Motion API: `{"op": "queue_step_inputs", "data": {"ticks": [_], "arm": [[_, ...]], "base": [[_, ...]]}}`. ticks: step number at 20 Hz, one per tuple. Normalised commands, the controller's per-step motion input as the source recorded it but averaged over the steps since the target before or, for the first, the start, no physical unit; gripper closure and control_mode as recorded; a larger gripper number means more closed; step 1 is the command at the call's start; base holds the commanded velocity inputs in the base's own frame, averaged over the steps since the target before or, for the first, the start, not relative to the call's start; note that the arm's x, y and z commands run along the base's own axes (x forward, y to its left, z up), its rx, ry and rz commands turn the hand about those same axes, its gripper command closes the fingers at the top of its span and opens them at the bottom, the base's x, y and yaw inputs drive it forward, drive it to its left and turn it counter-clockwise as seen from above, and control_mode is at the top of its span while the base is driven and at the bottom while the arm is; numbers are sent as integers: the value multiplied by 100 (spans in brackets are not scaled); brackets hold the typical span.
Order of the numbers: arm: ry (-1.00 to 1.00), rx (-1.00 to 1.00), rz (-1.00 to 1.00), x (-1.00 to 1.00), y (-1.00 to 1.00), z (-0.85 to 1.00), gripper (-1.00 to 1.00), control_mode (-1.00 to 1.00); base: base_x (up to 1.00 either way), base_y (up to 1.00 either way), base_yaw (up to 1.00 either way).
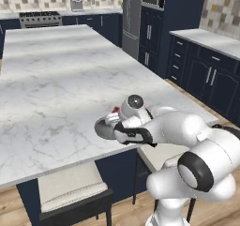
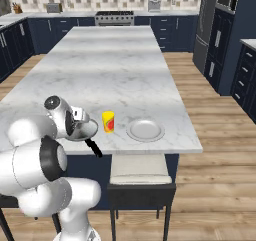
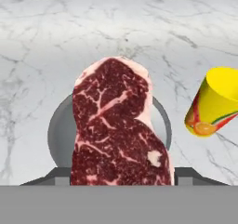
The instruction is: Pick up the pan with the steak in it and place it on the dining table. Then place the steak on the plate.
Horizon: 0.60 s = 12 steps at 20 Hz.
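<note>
Red, pale-marbled steak (image 3: 122, 130) stood up close before the hand camera, apparently clamped in the gripper (image 2: 79, 121) above the grey pan (image 3: 59, 137) resting on the dining table (image 1: 51, 84), beside a yellow cup (image 2: 108, 121) and the plate (image 2: 145, 130).

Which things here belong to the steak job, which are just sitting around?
Job:
pan
steak, held up over the pan
plate
dining table
gripper

Bystanders:
yellow cup, between pan and plate
stool
stove
</note>
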Motion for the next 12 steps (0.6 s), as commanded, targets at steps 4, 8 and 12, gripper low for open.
{"op": "queue_step_inputs", "data": {"ticks": [4,8,12], "arm": [[-2,0,-6,-32,-27,100,100,-100],[0,0,-7,-31,-52,86,100,-100],[1,0,-8,-32,-64,69,100,-100]], "base": [[0,0,0],[0,0,0],[0,0,0]]}}
